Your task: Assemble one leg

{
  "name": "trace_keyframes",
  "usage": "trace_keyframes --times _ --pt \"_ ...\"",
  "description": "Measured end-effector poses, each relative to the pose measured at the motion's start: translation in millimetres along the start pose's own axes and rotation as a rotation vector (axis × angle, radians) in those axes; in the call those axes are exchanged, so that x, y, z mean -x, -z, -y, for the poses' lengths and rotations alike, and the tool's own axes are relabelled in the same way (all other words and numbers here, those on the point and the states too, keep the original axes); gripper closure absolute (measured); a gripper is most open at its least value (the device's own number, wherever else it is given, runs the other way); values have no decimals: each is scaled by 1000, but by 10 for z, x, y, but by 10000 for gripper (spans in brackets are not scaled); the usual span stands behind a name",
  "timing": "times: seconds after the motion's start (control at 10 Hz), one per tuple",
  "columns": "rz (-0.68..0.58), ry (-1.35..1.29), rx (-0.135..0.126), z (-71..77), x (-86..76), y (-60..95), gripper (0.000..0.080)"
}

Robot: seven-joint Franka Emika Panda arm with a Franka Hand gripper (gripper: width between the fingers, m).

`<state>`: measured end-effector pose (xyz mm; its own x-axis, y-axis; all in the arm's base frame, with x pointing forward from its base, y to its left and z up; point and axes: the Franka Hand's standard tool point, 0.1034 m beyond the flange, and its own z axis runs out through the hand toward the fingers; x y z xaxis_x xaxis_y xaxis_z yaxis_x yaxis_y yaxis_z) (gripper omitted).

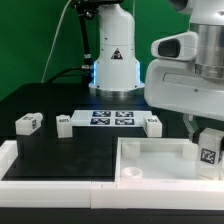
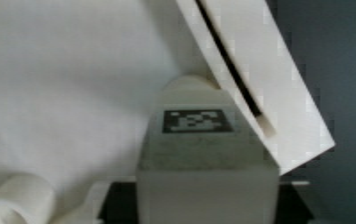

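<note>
— Are the gripper (image 1: 206, 138) jaws closed on the leg (image 1: 208, 153)?
— Yes; the arm (image 1: 185, 80) runs off the top edge.
— And the wrist view?
— Blurred. The tag (image 2: 196, 120) pattern is unreadable. The tray (image 1: 150, 160) has its right end covered too.

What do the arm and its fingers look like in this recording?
The robot arm is glossy white, with bulky rounded housings and a grey cap at one joint. Its white base column carries a black triangular mark and glows blue at the foot; thin dark cables hang beside it. The fingers look dark.
</note>
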<state>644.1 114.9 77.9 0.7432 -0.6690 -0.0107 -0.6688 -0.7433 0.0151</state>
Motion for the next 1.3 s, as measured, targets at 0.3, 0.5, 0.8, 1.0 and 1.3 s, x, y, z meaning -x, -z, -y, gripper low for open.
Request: trace_keyframes --times 0.3,0.5,0.8,1.0,1.3 --pt "-7 -392 4 -4 9 -6 508" --pt "20 -519 1 -24 -14 -4 508" --pt "40 -615 -9 -12 3 -9 415" --pt "35 -541 -17 15 18 -11 234" --pt "32 -95 -25 55 73 -16 153"
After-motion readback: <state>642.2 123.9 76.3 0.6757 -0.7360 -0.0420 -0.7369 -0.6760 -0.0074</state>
